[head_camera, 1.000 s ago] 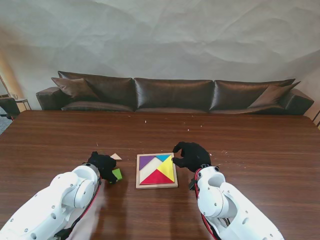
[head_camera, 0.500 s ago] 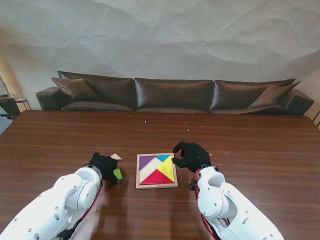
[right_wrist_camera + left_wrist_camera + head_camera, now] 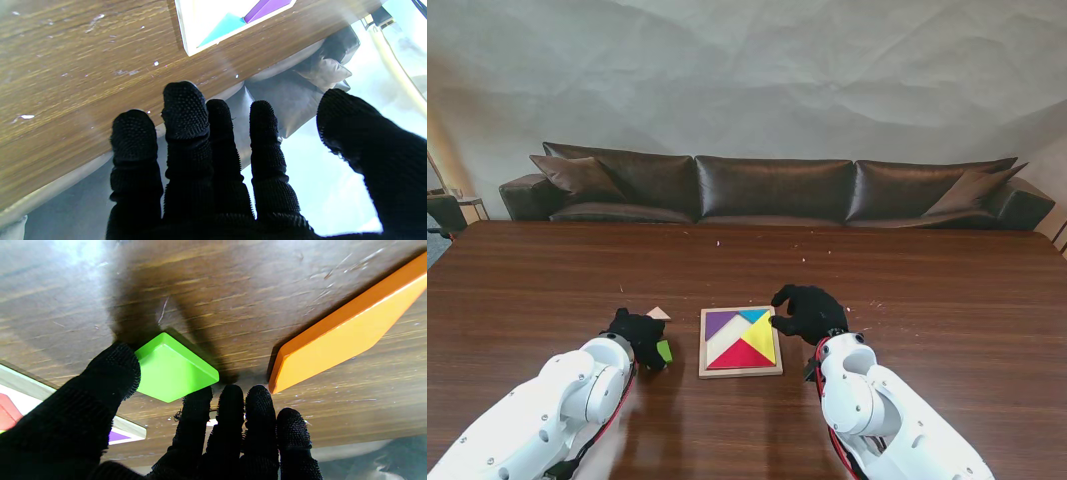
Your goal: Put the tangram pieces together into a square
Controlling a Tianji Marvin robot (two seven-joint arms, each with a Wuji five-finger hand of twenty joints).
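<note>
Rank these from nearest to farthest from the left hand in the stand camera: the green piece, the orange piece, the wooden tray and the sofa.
1. Green piece: between the left hand's thumb and fingers.
2. Orange piece: left of the green one, hidden by my hand and arm.
3. Wooden tray: to the hand's right.
4. Sofa: far behind the table.

green piece (image 3: 663, 350): mostly tucked behind my left hand (image 3: 635, 332) from the stand cam
orange piece (image 3: 347, 333): runs off the wrist cam's edge
tray (image 3: 213, 25): only one corner in frame
my grip on green: honestly can't tell
</note>
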